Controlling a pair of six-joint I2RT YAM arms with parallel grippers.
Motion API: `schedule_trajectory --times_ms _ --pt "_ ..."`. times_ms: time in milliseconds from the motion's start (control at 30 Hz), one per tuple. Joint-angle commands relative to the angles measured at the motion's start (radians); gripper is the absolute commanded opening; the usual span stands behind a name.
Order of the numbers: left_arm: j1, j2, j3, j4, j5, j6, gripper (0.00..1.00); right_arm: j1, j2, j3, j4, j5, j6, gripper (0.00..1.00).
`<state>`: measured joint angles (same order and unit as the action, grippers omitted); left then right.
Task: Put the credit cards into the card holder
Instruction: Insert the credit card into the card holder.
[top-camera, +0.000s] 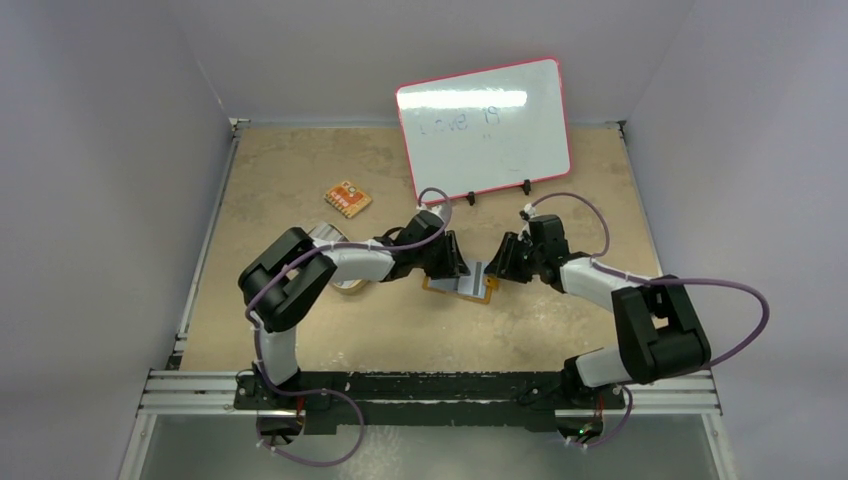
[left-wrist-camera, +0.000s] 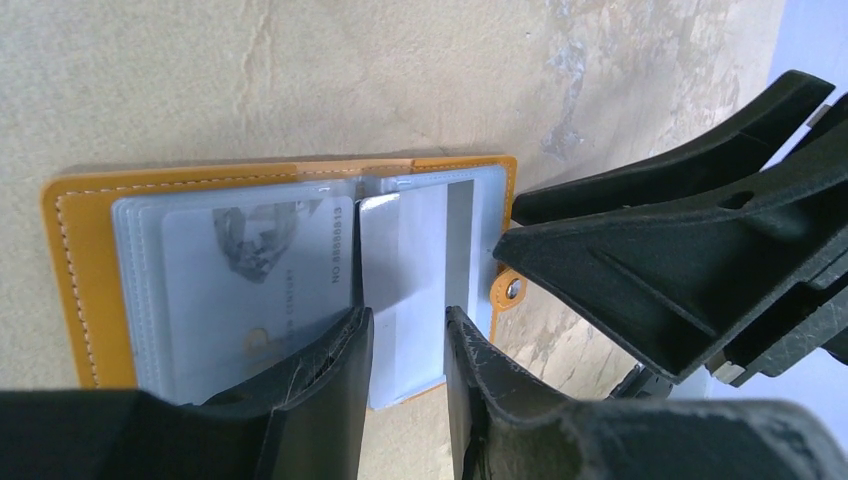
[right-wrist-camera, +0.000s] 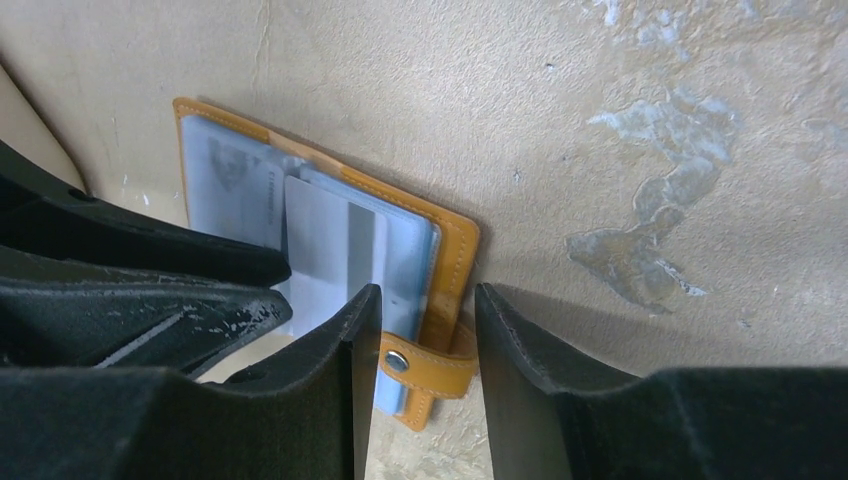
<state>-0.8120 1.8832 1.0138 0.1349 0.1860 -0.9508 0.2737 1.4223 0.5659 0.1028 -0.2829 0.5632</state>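
Observation:
The card holder (top-camera: 461, 288) lies open on the table, orange outside (left-wrist-camera: 80, 290) with pale clear sleeves inside; it also shows in the right wrist view (right-wrist-camera: 455, 250). One sleeve holds a printed card (left-wrist-camera: 250, 270). A plain grey-silver credit card (left-wrist-camera: 405, 270) with a dark stripe lies flat on the right half, also seen in the right wrist view (right-wrist-camera: 325, 250). My left gripper (left-wrist-camera: 408, 330) is open by a narrow gap, its tips over this card's near end. My right gripper (right-wrist-camera: 428, 305) is open and straddles the snap strap (right-wrist-camera: 430, 365) at the holder's edge. The two grippers face each other closely across the holder.
A white board (top-camera: 485, 125) stands at the back. The orange patterned flat piece (top-camera: 348, 199) lies at the back left. A tan oval dish (top-camera: 350, 286) sits mostly hidden under the left arm, with a grey-silver patch (top-camera: 324, 237) beside it.

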Motion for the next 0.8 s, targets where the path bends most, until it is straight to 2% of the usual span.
schedule_trajectory --times_ms 0,400,600,767 --pt "-0.02 0.0 0.053 0.049 0.001 -0.002 0.31 0.002 0.016 0.003 0.035 -0.013 -0.012 0.42" --pt "-0.026 -0.002 0.051 0.123 0.023 -0.001 0.3 0.002 0.044 0.078 -0.008 -0.02 -0.063 0.41" --pt "-0.026 -0.057 0.07 -0.014 -0.092 0.074 0.35 0.001 0.026 0.083 -0.053 0.016 -0.057 0.43" --pt "-0.026 -0.047 0.084 -0.057 -0.137 0.09 0.36 0.002 0.04 0.07 -0.038 0.015 -0.048 0.43"
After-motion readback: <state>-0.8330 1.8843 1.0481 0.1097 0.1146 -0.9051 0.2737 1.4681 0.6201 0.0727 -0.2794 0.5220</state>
